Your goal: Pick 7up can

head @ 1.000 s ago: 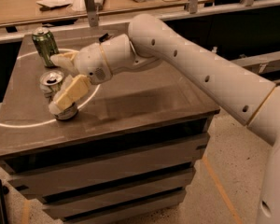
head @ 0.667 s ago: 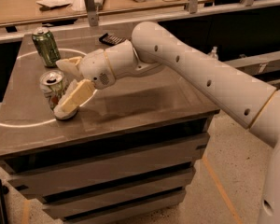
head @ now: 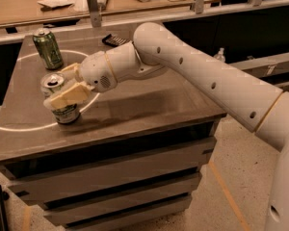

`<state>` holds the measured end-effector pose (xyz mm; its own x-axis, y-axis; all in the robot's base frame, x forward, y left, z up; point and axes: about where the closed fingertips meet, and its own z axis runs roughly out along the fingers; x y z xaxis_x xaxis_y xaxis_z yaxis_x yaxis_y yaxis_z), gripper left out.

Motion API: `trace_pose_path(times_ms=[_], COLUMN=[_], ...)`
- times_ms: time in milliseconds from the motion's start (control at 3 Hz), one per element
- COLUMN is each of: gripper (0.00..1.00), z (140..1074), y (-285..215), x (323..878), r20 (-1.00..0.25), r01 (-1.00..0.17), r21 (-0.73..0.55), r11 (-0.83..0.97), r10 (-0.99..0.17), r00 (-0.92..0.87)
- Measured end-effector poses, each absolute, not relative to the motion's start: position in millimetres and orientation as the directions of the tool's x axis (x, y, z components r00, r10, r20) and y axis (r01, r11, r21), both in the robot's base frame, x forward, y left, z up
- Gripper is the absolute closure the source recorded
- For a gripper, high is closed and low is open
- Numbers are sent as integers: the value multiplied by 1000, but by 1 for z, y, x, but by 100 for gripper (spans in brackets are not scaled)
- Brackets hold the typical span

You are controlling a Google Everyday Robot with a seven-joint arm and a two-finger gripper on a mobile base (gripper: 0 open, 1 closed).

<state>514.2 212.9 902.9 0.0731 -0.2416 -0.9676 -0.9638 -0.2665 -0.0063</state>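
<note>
Fingers [head: 67, 96] straddle 7up can [head: 53, 83] (one perhaps touching).

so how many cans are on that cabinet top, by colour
Dark green can: 1
Silver-white 7up can: 1
Total: 2 cans
The gripper is at the 7up can, nearer the camera than the green one.

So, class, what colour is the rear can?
The rear can is dark green, camera view; gripper at the 7up can.
</note>
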Motion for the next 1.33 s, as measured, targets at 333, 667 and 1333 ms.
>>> trace_pose_path(times_ms=[333, 667, 1333], gripper=[86, 100, 100], z=[908, 938, 965], y=[218, 240, 253], x=[511, 502, 499], r20=[-968, -963, -951], r01=[-960, -939, -927], r21=[-14, -64, -108], r11=[-281, -337, -359], r10=[-238, -226, -235], r00=[84, 147, 202])
